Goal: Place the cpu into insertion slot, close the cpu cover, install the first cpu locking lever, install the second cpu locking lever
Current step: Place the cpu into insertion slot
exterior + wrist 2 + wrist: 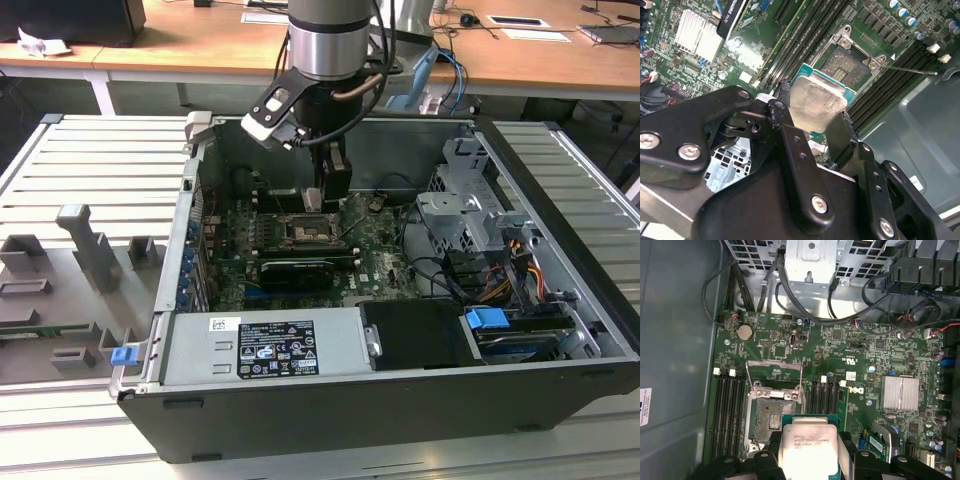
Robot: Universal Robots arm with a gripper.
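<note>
**Chip held over the open socket**

The cpu [815, 102], a pale silver square, sat clamped by two opposite edges between the black fingers [840, 137] of the gripper [814, 114]. It hung above the board [865, 350] and was not yet seated. Just beyond it lay the slot [845, 67], dark and bare.

We judged the first step, placing the chip, to be in hand. It called for squaring the chip over the slot and lowering it flat.

In the first wrist view we saw the cover [775, 362] standing open at the slot's far edge, which the second wrist view left unclear. The second wrist view gave us a thin lever [910, 70] swung clear. The exterior view placed the arm [325, 40] reaching down into the open case [560, 170].
</note>
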